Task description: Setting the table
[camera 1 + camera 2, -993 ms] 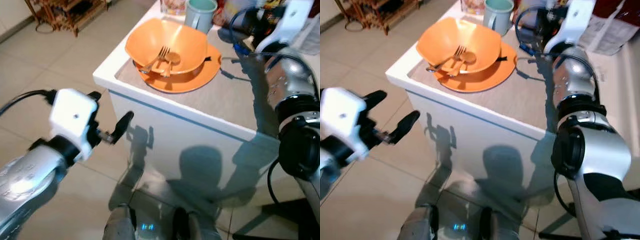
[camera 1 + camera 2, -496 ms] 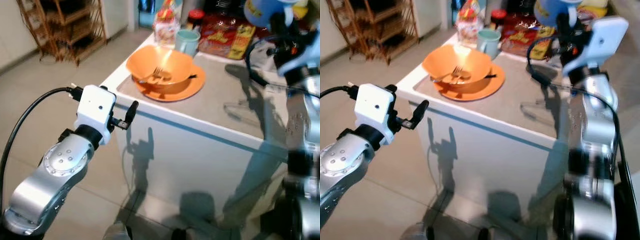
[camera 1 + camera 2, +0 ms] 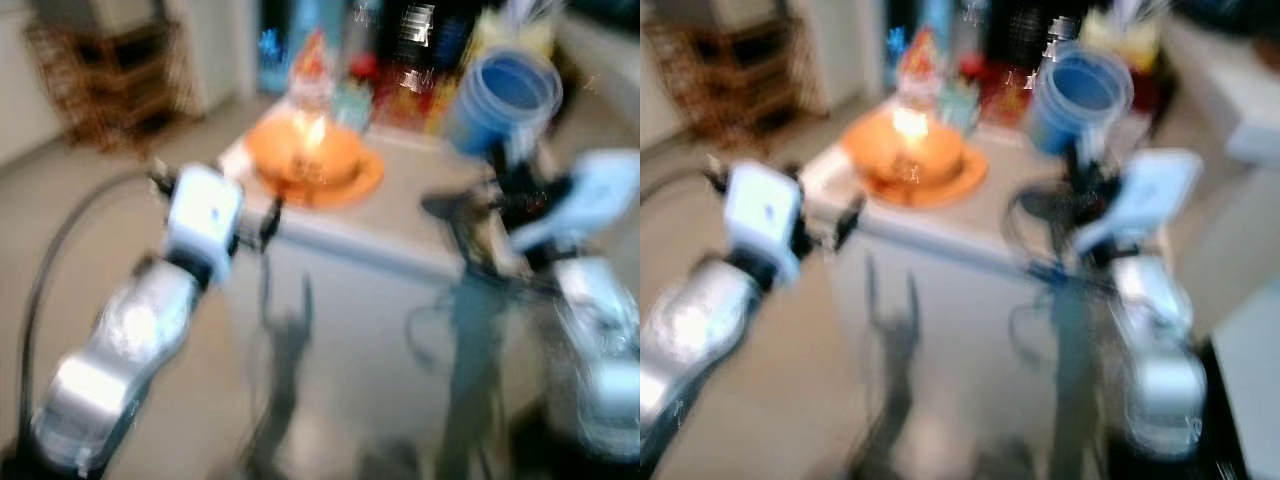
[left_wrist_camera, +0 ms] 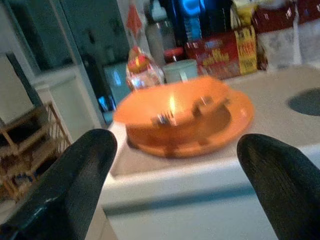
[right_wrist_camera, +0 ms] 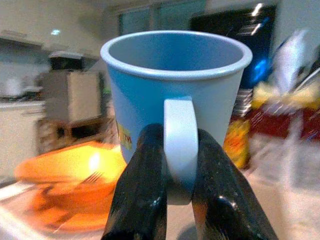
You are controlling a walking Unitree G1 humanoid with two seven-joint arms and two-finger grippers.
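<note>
Right gripper (image 5: 176,200): two black fingers pinched together on the handle of a blue mug (image 5: 170,95), which it holds upright and raised above the white table (image 3: 420,215), near that table's right part as the head views show it. Left gripper (image 4: 172,175): fingers spread wide, nothing between them, held off the table's near edge and pointing toward the dishes. Orange bowl (image 4: 170,107): sits inside an orange plate (image 4: 240,112) at the table's left end, with a fork (image 5: 87,181) lying in the bowl. Pale green mug (image 4: 181,70): stands just behind the plate. Behind it: red packets (image 4: 220,50) and a clear bag (image 4: 142,67) along the table's back. Wooden rack (image 3: 110,75): on the tiled floor, well apart to the left. Head views heavily blurred.
</note>
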